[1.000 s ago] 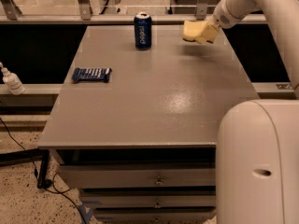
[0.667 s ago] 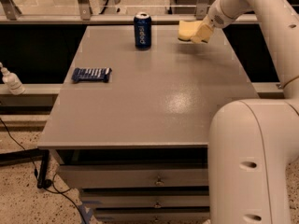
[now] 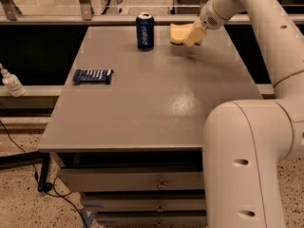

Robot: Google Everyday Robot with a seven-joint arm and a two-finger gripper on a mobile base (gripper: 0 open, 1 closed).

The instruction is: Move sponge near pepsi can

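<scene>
Sliding leftward since a second ago, the big white robot arm [image 3: 251, 13] is bringing its load closer to the can. It is reaching over the far right part of the flat grey table [image 3: 156, 108]. The flat pale-yellow foam sponge [image 3: 177, 33] is hanging just above the tabletop, near the upright dark blue pepsi can [image 3: 145, 31] but apart from it, on its right. The two-finger gripper [image 3: 191, 37] is pinching the sponge's right edge, jaws drawn narrow on it. The sponge is looking light, soft and squashy, hardly slippery, so an edge pinch across its thin faces is suiting it.
</scene>
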